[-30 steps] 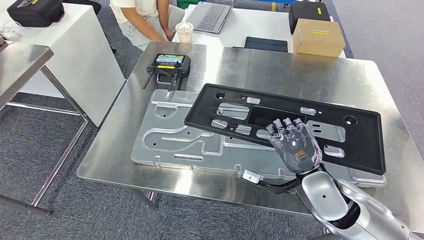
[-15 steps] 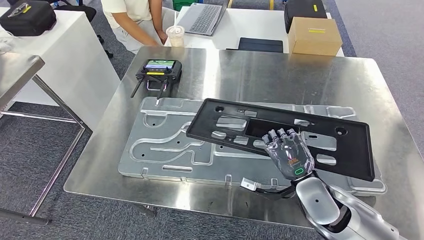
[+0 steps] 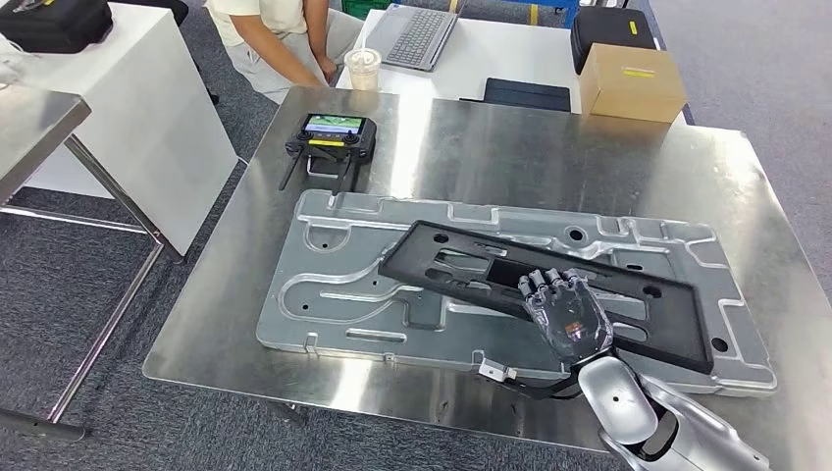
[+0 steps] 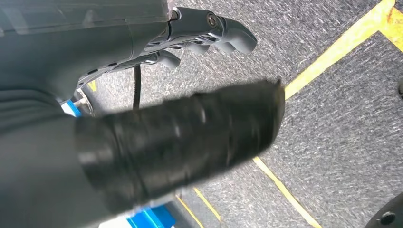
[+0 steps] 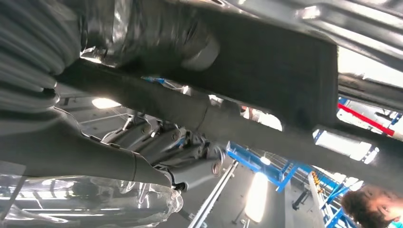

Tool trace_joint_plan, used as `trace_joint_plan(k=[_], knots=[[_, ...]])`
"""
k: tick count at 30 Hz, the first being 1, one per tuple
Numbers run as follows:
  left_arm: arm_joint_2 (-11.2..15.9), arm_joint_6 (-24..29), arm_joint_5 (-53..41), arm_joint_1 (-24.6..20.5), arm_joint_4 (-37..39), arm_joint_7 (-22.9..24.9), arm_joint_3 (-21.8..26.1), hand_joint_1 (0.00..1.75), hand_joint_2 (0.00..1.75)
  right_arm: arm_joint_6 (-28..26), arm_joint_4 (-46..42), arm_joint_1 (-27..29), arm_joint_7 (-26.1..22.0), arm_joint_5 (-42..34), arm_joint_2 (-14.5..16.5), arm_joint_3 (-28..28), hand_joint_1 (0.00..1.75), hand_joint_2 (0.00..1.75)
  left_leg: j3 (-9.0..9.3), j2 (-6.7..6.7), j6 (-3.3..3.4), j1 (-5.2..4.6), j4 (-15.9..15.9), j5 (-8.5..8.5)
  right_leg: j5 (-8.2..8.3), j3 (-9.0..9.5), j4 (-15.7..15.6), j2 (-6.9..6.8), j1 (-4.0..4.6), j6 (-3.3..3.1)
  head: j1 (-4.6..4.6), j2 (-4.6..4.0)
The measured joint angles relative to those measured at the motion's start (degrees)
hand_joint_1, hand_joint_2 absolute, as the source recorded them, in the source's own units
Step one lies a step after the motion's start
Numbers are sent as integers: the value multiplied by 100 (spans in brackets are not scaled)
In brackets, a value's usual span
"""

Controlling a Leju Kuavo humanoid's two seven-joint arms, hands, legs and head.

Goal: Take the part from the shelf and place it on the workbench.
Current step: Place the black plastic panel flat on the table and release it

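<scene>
On the shiny steel workbench (image 3: 549,147), the robot's right hand (image 3: 567,312) grips the flat black plastic frame part (image 3: 471,267) tilted above a ribbed aluminium plate (image 3: 324,285), so letting go unevenly could make it slide; left hand (image 4: 209,33) hangs empty, fingers loosely curled.

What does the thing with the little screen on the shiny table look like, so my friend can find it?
Look at the far left part of the steel workbench, beyond the big silver plate. The handheld controller sits there: small, dark, with a lit screen and a yellow strip, unlike the flat parts nearby.
</scene>
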Motion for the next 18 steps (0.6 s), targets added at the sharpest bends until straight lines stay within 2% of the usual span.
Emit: trace_joint_plan(k=[3,7,9,14,18], knots=[[-1,16,-7,-1,0,32,-2,0,175,-55,136,8,7,-11,28,0,0,0,0,1,22,-7,4,-11,6,8,-22,0,-2,41,1,0],[-1,61,83,-8,0,89,-2,0,0,-114,311,11,34,-20,77,-1,0,0,3,3,43,-10,7,-24,3,27,-56,1,-17,277,-2,0],[0,59,135,-7,0,93,-1,0,0,-138,392,14,36,-28,100,-2,0,0,7,4,45,-9,6,-25,1,30,-61,1,-18,319,-4,0],[1,64,158,-7,0,97,-1,0,0,-177,520,15,73,-81,153,-10,0,0,20,4,44,4,-7,-24,-1,31,-61,1,-3,321,-4,0],[1,131,116,-9,0,201,-2,0,0,-423,564,11,200,-263,232,-58,0,0,30,7,39,15,-18,-21,-1,35,-61,2,6,320,-4,0]])
